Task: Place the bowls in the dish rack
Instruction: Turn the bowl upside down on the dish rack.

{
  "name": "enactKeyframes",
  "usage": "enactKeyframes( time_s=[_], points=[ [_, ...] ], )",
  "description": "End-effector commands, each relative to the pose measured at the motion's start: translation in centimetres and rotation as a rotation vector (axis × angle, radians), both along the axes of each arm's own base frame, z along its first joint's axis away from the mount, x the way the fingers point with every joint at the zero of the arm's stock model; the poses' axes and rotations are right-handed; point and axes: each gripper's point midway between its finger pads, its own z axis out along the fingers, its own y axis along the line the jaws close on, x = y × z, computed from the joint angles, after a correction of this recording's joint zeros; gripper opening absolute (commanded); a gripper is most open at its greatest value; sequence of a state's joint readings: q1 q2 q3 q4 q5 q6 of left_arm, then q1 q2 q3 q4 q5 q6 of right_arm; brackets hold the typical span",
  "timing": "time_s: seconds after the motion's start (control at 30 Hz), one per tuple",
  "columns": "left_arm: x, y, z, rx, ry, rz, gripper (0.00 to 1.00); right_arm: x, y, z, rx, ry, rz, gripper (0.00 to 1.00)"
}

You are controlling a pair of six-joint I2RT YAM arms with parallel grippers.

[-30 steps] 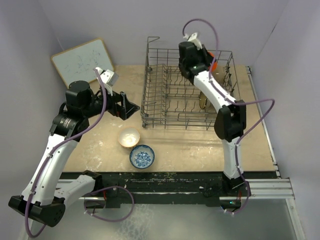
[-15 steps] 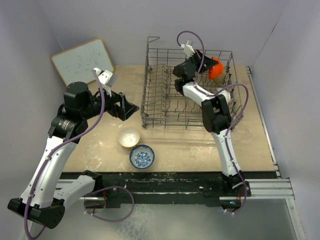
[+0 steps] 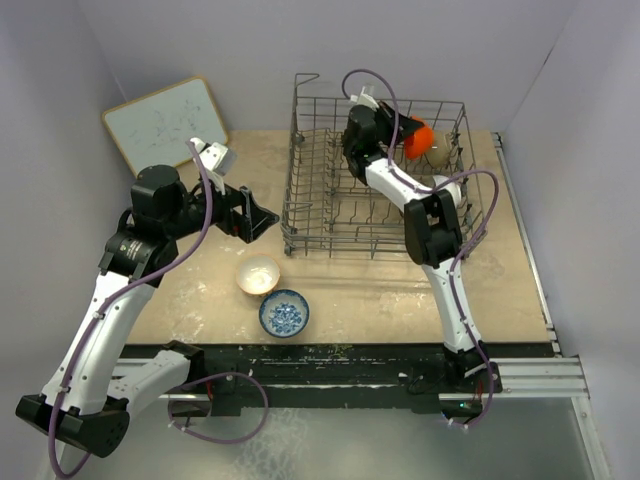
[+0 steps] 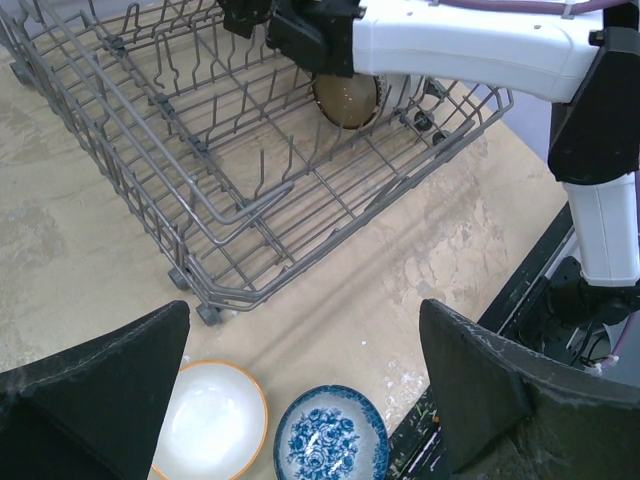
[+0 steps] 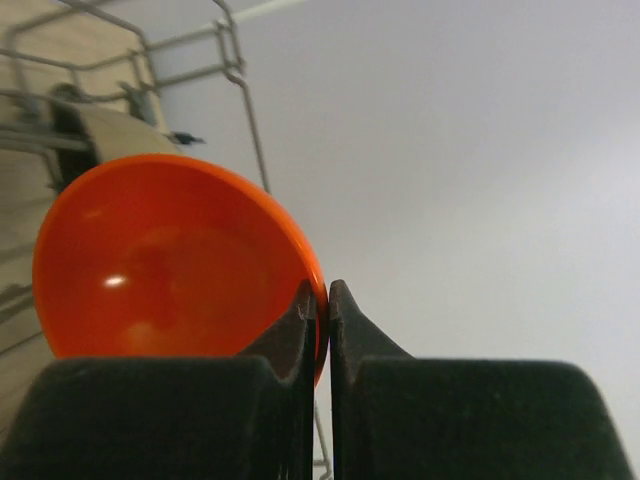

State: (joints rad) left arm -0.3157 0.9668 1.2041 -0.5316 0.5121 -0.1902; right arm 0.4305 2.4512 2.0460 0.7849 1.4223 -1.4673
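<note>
My right gripper (image 3: 401, 131) is shut on the rim of the bright orange-red bowl (image 3: 420, 137), held on edge above the back right of the dish rack (image 3: 310, 215). In the right wrist view the fingertips pinch that bowl (image 5: 170, 260) at its right rim, my gripper (image 5: 322, 300) showing only a thin slit. A cream bowl (image 3: 439, 155) stands in the rack behind it. A brown-rimmed bowl (image 4: 345, 100) stands among the tines. My left gripper (image 3: 262, 215) hangs open over the table, left of the rack. An orange-rimmed white bowl (image 4: 208, 420) and the blue-and-white bowl (image 4: 330, 440) lie below it.
A white board (image 3: 165, 120) leans at the back left corner. The rack's loop handle (image 3: 306, 80) rises at its back left corner. The right arm (image 4: 460, 45) reaches across the rack. The table's dark front edge (image 3: 350, 352) lies just beyond the two loose bowls.
The right gripper has come down a little at the back of the rack, turning so the orange-red bowl now shows more. The left arm has not moved.
</note>
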Motion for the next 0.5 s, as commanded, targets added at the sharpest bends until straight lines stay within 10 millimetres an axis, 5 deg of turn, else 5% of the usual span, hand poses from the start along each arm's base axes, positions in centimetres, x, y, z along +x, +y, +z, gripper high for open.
enactKeyframes(
  time_s=[0.0, 0.27, 0.47],
  points=[
    [0.2, -0.1, 1.4, -0.010, -0.072, -0.002, 0.99, 2.0, 1.5, 2.7, 0.215, -0.097, 0.161, 0.00],
    [0.4, 0.0, 1.2, -0.003, -0.064, 0.001, 0.99, 3.4, 1.2, -1.1, 0.258, -0.062, 0.171, 0.00],
    [0.7, -0.2, 1.0, -0.003, -0.057, -0.001, 0.99, 2.6, 0.4, 0.9, 0.226, -0.073, 0.152, 0.00]
  ],
)
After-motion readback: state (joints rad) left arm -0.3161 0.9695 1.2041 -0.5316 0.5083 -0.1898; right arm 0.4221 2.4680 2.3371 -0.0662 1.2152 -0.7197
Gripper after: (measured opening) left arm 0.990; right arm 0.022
